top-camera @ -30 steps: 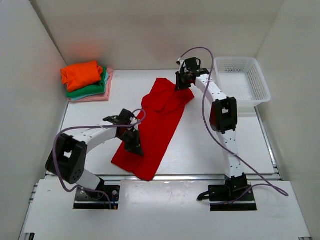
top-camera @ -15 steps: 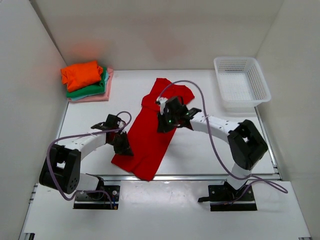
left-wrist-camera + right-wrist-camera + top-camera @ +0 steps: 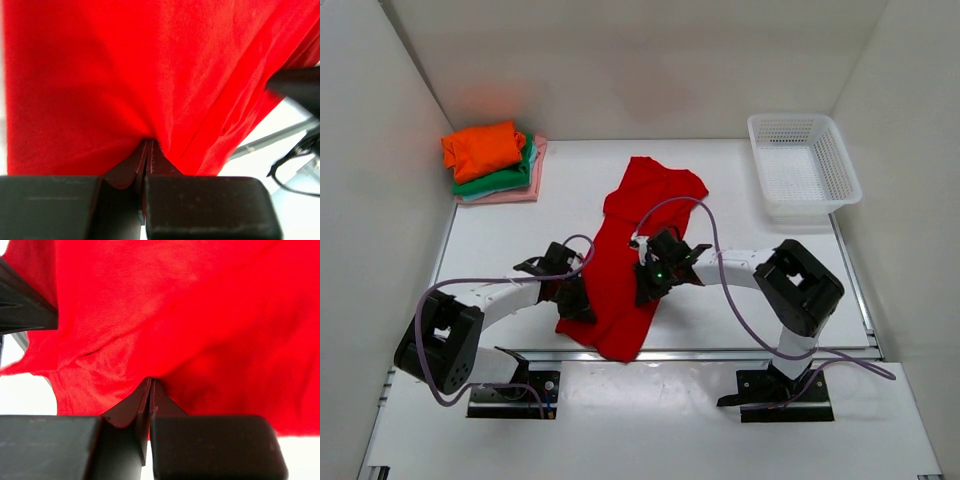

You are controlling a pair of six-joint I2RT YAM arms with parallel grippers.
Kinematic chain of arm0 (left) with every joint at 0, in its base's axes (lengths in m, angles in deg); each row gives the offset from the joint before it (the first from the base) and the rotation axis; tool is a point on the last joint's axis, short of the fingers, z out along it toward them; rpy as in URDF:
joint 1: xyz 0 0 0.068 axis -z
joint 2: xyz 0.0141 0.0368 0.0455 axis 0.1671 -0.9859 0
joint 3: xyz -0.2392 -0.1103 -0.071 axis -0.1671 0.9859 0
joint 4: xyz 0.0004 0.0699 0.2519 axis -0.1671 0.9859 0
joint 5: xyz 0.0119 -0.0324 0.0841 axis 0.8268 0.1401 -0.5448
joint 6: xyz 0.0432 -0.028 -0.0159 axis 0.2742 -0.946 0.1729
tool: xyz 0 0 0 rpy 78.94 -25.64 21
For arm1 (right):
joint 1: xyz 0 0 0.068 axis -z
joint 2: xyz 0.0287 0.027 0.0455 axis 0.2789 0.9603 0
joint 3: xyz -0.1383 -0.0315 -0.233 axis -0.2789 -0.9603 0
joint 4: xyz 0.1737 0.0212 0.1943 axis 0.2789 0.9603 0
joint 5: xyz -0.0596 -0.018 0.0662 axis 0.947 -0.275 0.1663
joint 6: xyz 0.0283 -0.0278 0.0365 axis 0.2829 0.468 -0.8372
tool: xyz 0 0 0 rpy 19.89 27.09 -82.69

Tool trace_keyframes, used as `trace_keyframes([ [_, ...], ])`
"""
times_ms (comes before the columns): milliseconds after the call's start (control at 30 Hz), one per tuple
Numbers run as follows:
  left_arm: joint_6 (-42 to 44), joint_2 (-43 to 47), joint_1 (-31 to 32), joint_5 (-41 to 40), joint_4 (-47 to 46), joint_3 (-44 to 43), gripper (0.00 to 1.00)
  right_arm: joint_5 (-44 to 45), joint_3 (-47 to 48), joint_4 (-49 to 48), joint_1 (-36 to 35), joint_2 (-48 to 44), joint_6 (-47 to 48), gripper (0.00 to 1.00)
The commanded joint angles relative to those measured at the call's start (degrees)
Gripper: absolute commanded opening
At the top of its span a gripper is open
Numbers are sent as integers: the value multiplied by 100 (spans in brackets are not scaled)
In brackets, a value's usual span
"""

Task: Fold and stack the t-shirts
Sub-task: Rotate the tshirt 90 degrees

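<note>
The large red t-shirt [image 3: 638,232] lies in a long strip down the middle of the table. My left gripper [image 3: 576,300] is shut on its near left edge; in the left wrist view [image 3: 148,142] red cloth [image 3: 125,75] is pinched between the closed jaws. My right gripper [image 3: 647,287] is shut on its near right edge; the right wrist view [image 3: 151,381] shows cloth [image 3: 200,315] bunched at the closed jaws. The orange shirt [image 3: 483,148] lies folded on the green shirt [image 3: 505,178] and the pale pink shirt [image 3: 520,192] at the far left.
A white mesh basket [image 3: 803,165] stands at the far right. White walls close the left, back and right sides. The table's front edge runs just below the shirt's near end.
My right arm swung from the shirt's far end down to its near right edge. My left gripper shifted slightly nearer along the left edge. The shirt's near part is narrower and more bunched.
</note>
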Motion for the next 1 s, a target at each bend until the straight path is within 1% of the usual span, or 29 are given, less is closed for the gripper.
trace_keyframes([
  [0, -229, -59, 551, -26, -48, 193, 6, 307, -509, 683, 473, -380, 499, 0],
  [67, -431, 37, 718, 123, -162, 219, 5, 264, -580, 1042, 755, -521, 771, 0],
  [133, -563, 72, 894, 272, -249, 194, 5, 316, -476, 1307, 1002, -601, 1079, 1],
  [200, -747, 134, 973, 404, -346, 158, 5, 237, -326, 1693, 1239, -567, 1535, 0],
  [333, -1037, 405, 860, 738, -636, -52, 5, 61, 112, 2116, 1521, -531, 2124, 0],
  [433, -1249, 617, 755, 949, -777, -385, 5, 17, 403, 2494, 1513, -653, 2214, 0],
  [500, -1319, 757, 684, 1020, -830, -527, 6, -18, 405, 2503, 1425, -864, 2118, 0],
  [567, -1319, 793, 596, 968, -865, -598, 4, -10, 221, 2372, 1267, -1119, 2003, 0],
  [633, -1162, 732, 587, 828, -795, -616, 4, -36, 1, 2039, 1004, -1373, 1504, 0],
  [733, -1038, 372, 683, 827, -795, -397, 4, -124, -421, 1626, 713, -1471, 1056, 0],
  [833, -1012, 64, 946, 608, -909, -98, 3, -229, -886, 1257, 450, -1567, 669, 0],
  [867, -1003, 72, 1043, 538, -970, 77, 3, -221, -1140, 1203, 379, -1681, 520, 0],
  [933, -1003, 72, 1027, 441, -1075, 341, 3, -264, -1466, 826, 195, -1813, 326, 0],
  [967, -1003, 81, 1027, 397, -1076, 473, 3, -317, -1694, 772, 220, -1875, 264, 0],
])
